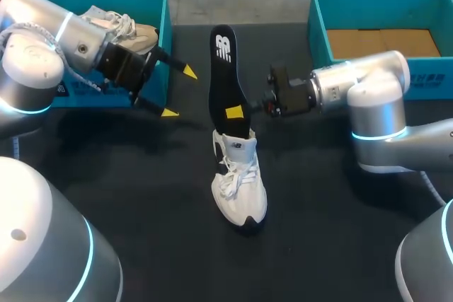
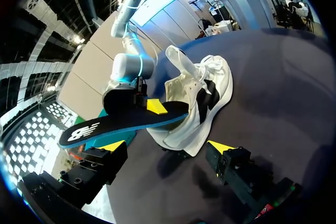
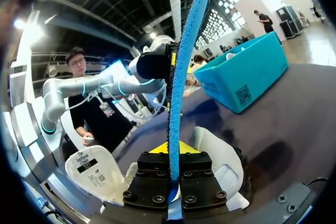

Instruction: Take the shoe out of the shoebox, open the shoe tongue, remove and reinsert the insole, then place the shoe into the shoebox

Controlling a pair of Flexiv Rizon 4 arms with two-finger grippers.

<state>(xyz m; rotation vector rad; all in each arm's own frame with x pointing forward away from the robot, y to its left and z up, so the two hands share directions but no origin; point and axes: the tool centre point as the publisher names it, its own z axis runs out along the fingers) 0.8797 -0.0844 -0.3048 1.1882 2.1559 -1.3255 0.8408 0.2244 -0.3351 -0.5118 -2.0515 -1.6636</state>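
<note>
A white shoe (image 1: pixel 239 190) stands upright mid-table, toe toward the front edge. A black insole (image 1: pixel 225 79) with a blue underside rises from its opening, heel end in the air. My right gripper (image 1: pixel 239 111) is shut on the insole's lower part, just above the shoe's collar. In the right wrist view the insole (image 3: pixel 184 66) runs edge-on out of my right gripper (image 3: pixel 173 153), with the shoe (image 3: pixel 223 163) below. My left gripper (image 1: pixel 178 92) stands open left of the insole, apart from it. From the left wrist, the left gripper (image 2: pixel 167 148) faces the shoe (image 2: pixel 202 103) and insole (image 2: pixel 126 121).
A blue shoebox (image 1: pixel 161 12) at the back left holds a second light shoe (image 1: pixel 117 25) behind my left arm. Another blue box (image 1: pixel 322 30) with a cardboard floor stands at the back right. The table top is black.
</note>
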